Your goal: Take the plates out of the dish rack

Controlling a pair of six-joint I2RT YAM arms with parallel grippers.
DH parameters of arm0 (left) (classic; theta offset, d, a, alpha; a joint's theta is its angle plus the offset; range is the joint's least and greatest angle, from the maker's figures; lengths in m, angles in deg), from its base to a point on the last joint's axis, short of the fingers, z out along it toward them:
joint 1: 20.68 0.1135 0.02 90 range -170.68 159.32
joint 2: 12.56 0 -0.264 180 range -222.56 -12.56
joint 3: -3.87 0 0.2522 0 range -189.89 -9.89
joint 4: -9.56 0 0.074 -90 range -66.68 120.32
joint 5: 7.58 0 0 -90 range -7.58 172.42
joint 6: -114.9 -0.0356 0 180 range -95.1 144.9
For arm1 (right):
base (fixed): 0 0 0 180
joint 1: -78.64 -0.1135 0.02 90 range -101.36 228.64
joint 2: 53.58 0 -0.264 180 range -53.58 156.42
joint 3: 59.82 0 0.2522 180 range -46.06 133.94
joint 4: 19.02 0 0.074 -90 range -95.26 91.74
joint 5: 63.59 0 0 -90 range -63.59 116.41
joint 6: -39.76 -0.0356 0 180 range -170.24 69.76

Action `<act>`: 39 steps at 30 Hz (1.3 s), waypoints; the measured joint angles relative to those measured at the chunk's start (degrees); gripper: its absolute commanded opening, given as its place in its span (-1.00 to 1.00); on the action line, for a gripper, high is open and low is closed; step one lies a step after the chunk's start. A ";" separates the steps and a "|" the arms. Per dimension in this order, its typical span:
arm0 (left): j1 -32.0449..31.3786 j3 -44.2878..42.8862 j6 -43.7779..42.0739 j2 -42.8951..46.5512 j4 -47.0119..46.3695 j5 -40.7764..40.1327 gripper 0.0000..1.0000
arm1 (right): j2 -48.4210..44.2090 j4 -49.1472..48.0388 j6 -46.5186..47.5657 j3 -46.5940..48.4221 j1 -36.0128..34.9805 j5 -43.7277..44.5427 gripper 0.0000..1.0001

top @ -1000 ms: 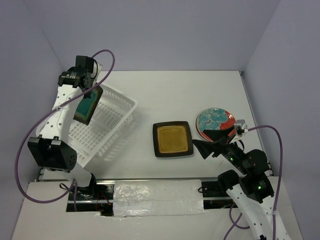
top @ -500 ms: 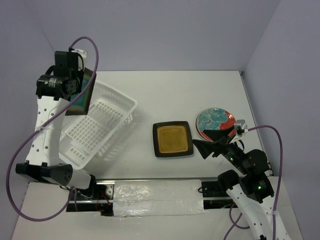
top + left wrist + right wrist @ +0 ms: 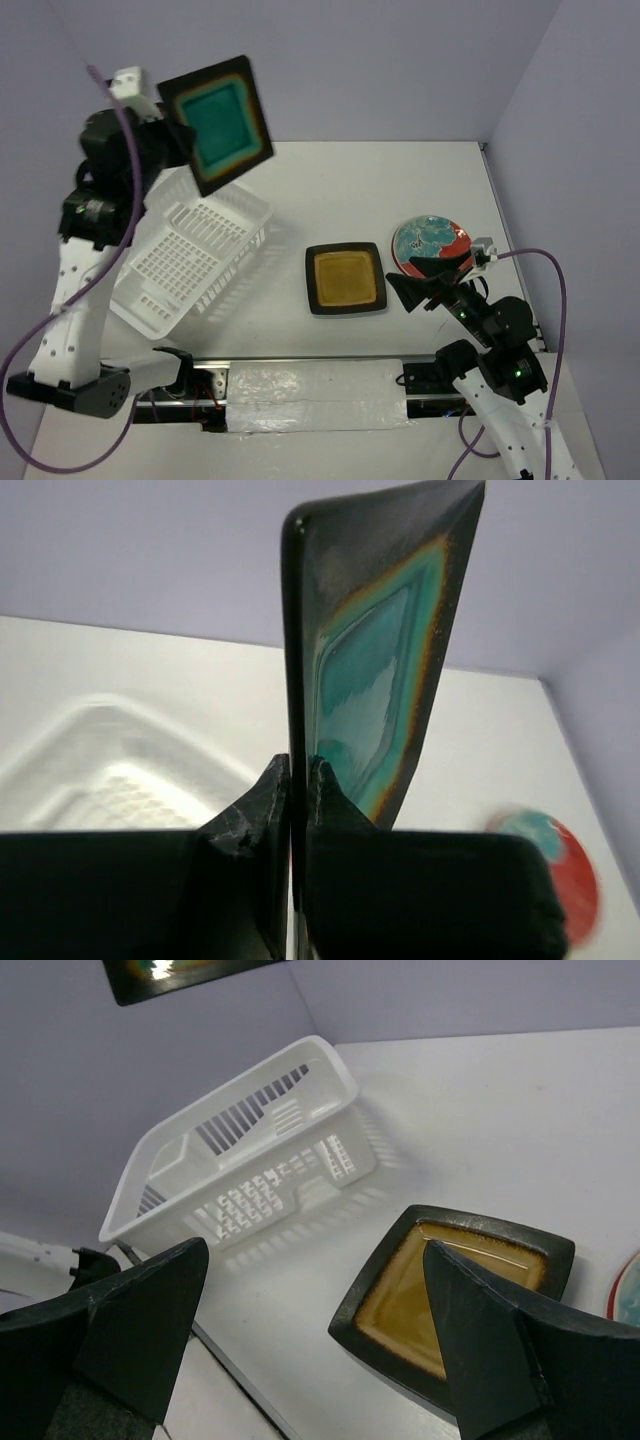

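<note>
The left gripper (image 3: 290,805) is closed tight on the rim of the square dark-rimmed plate with the teal-green centre (image 3: 218,122). It holds the plate high in the air, on edge and tilted. Directly below the hand lies the white plastic dish rack (image 3: 190,255); from above, no other plate shows in it. Far to the right of the hand and much lower, on the white table (image 3: 350,185), lie two more plates. These are the square plate with the mustard-yellow centre (image 3: 345,278) and, beyond it, the round red plate with the teal-blue pattern (image 3: 430,243). The right gripper (image 3: 425,283) is near them, its jaws wide apart with nothing between.

The step in hand, as I judge it, is to carry the teal plate over and put it down. The grip is only on a thin edge, so the plate may swing or slip; the move should be slow and smooth. It is better to turn the wrist until the plate is flat, lower it until it rests, and only then open. The path should pass well above the rack wall and away from the right gripper.
</note>
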 measured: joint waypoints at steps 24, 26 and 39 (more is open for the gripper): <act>-34.97 41.90 21.97 -15.61 -35.67 -6.91 -1.00 | -3.91 4.90 -2.69 0.87 0.00 16.06 0.90; -34.95 42.91 23.45 -15.58 -37.42 -7.89 -1.00 | -3.91 5.07 -2.69 0.87 0.00 16.04 0.90; -34.80 46.80 32.11 -15.61 -42.95 -5.01 -1.00 | -3.91 5.20 -2.45 0.87 0.00 15.41 0.89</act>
